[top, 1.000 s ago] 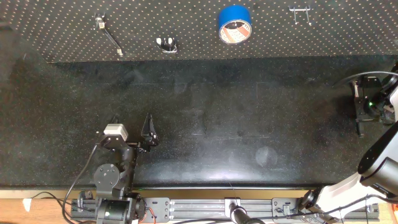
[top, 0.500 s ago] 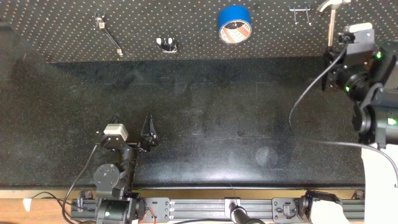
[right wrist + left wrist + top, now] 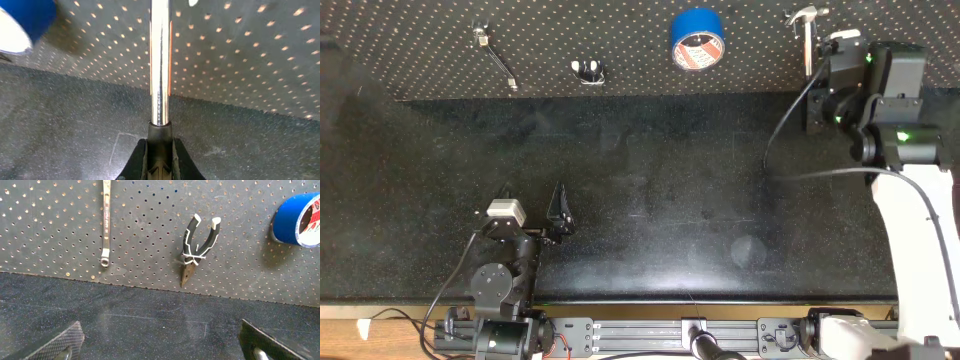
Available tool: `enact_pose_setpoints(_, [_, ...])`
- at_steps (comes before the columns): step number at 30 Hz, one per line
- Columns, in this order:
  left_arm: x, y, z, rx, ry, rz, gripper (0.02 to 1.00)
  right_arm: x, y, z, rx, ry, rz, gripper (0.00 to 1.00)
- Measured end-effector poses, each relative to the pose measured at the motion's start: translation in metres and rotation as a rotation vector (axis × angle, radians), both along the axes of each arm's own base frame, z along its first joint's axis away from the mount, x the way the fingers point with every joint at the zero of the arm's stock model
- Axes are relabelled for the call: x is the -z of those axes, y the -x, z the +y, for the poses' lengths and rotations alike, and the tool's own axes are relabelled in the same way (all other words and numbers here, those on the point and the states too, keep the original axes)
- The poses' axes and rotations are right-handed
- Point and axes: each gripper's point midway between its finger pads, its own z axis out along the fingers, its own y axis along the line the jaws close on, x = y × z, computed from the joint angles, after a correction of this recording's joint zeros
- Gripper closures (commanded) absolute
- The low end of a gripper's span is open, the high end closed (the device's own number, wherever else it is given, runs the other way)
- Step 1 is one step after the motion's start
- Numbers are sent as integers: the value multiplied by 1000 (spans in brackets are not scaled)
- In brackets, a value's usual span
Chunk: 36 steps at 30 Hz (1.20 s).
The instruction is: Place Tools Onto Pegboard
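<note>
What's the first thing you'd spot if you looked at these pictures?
The bright blue roll of tape hanging on the pegboard jumps out first. Next comes the shiny hammer, which the right gripper grips by its handle and holds up in front of the board, just right of the tape. Further left on the board hang the pliers and a wrench.

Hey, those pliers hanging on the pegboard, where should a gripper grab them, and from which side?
Probably at the pivot of the pliers, coming straight in from the front of the pegboard. They hang nose down with handles splayed upward, so the narrow middle should be easier to close on than the spread handles.
</note>
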Motion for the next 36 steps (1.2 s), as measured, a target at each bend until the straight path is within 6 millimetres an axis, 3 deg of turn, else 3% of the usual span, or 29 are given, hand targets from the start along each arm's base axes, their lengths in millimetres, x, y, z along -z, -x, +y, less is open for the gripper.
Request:
enact_pose_setpoints(1, [0,0,0,0,0,0,23,7,-2,0,0,-1,19,923])
enact_pose_setpoints(2, [0,0,0,0,0,0,23,13,-4,-1,2,0,32,849])
enact_pose_setpoints(3, [0,0,0,0,0,0,23,17,-6,-1,5,-2,40,481])
enact_pose_setpoints(4, [0,0,0,0,0,0,23,19,-7,-1,4,-1,45,312])
enact_pose_setpoints(6, [0,0,0,0,0,0,23,27,-8,-1,8,-3,68,246])
enact_pose_setpoints(8, [0,0,0,0,0,0,23,25,-12,-2,8,-2,49,25])
enact_pose_setpoints(10, [0,0,0,0,0,0,23,23,-14,-2,9,-3,38,25])
enact_pose_setpoints(13, [0,0,0,0,0,0,23,32,-2,-4,20,7,88,25])
enact_pose_setpoints(15, [0,0,0,0,0,0,23,45,28,-6,37,26,78,25])
enact_pose_setpoints(16, [-1,0,0,0,0,-2,23,46,34,-6,43,34,0,25])
enact_pose_setpoints(20, [0,0,0,0,0,-1,23,73,89,17,-1,-4,-245,25])
enact_pose_setpoints(25, [-1,0,0,0,0,-2,23,89,123,20,49,-121,-518,25])
enact_pose_setpoints(32, [-1,0,0,0,0,-2,25,73,143,15,83,-139,-592,25])
enact_pose_setpoints(34, [-1,0,0,0,0,-2,23,55,146,14,74,-127,-677,25])
enact_pose_setpoints(36, [-1,0,0,0,0,-2,23,49,147,14,56,-90,-710,25])
